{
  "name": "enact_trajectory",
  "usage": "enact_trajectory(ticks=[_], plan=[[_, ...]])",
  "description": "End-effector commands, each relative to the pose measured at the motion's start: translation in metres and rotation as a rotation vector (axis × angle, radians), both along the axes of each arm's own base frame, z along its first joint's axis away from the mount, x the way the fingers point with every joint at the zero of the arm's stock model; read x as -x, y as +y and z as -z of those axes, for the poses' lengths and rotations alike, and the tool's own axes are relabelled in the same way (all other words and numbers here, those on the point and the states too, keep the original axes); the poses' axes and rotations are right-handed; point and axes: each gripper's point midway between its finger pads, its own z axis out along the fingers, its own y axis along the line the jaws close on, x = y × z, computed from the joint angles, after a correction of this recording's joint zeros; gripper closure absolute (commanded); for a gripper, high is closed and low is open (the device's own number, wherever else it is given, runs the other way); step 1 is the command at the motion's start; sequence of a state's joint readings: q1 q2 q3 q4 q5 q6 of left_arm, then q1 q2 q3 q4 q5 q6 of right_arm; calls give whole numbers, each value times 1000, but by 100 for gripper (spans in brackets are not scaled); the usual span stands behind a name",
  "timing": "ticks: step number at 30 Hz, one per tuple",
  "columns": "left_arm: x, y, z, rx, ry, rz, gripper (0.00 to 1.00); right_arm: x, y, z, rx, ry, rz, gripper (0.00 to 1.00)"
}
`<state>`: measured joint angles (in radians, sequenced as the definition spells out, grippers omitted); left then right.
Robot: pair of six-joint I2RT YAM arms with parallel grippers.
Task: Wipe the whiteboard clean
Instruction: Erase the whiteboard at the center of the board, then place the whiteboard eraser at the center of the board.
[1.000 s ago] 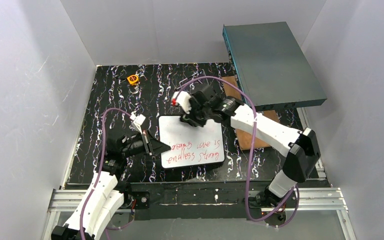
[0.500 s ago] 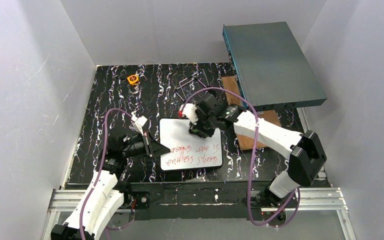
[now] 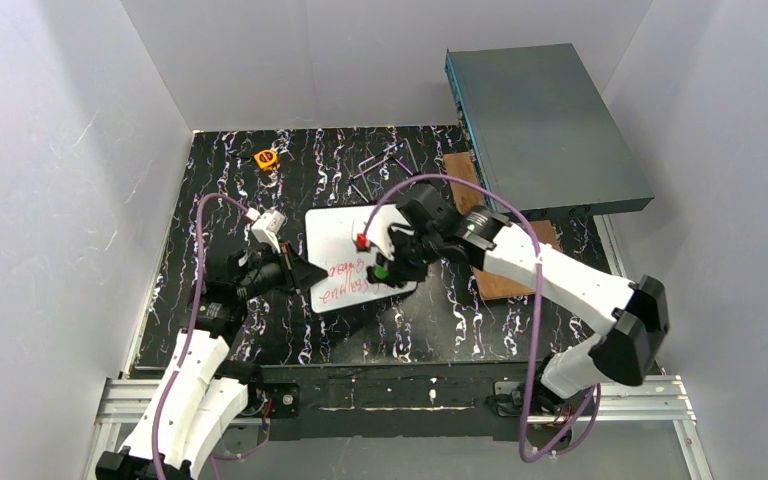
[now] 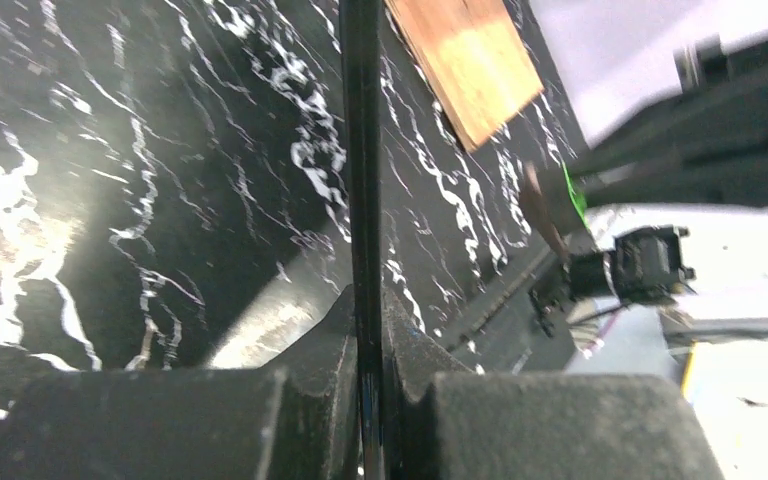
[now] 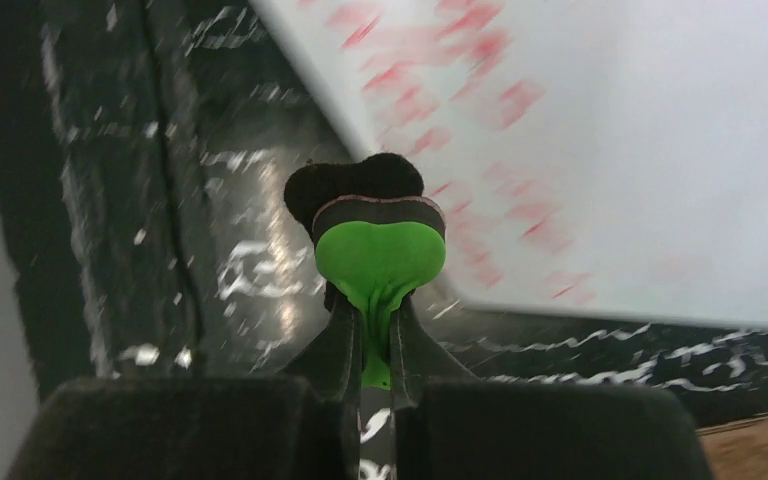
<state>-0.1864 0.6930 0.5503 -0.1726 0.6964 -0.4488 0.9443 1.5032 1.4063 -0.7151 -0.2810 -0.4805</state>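
1. the whiteboard (image 3: 345, 235) is held up above the middle of the black marbled table (image 3: 210, 190), turned at a slant, with red handwriting (image 3: 345, 282) on its near half.
2. the top view alone shows the whole board. the left wrist view shows the whiteboard (image 4: 362, 180) only edge-on, as a thin dark line. the right wrist view shows the whiteboard (image 5: 640, 140) as a white face with blurred red handwriting (image 5: 500, 100).
3. the left gripper (image 3: 305, 272) pinches the board's left edge. in its own view the left gripper (image 4: 370, 340) has its jaws closed tight on that thin edge.
4. the right gripper (image 3: 385, 265) is above the board's near right part. up close, the right gripper (image 5: 378, 335) has narrow jaws clamped on a green eraser (image 5: 380, 255) with a black felt tip, placed at the board's edge beside the writing. whether the felt touches the board cannot be told.
5. the left arm (image 3: 195, 370) reaches forward from the near left. the right arm (image 3: 550, 275) bends in from the right, passing over the wooden board (image 3: 495, 285).
6. a grey-teal metal box (image 3: 545, 125) lies at the far right, and a small orange object (image 3: 266, 158) lies at the far left.
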Motion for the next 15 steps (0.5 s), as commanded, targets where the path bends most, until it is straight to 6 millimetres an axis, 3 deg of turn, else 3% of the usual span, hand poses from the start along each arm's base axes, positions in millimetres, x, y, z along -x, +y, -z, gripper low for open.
enact_trajectory(ticks=[1,6,15], plan=[[-30,18,-38,-64,-196,-124,100,42,-33,25,54,75,-109,99],[-38,38,-69,-88,-293,-257,100,31,-29,81,203,33,-60,99],[-24,112,-112,-270,-444,-623,100,0,24,125,311,16,42,92]])
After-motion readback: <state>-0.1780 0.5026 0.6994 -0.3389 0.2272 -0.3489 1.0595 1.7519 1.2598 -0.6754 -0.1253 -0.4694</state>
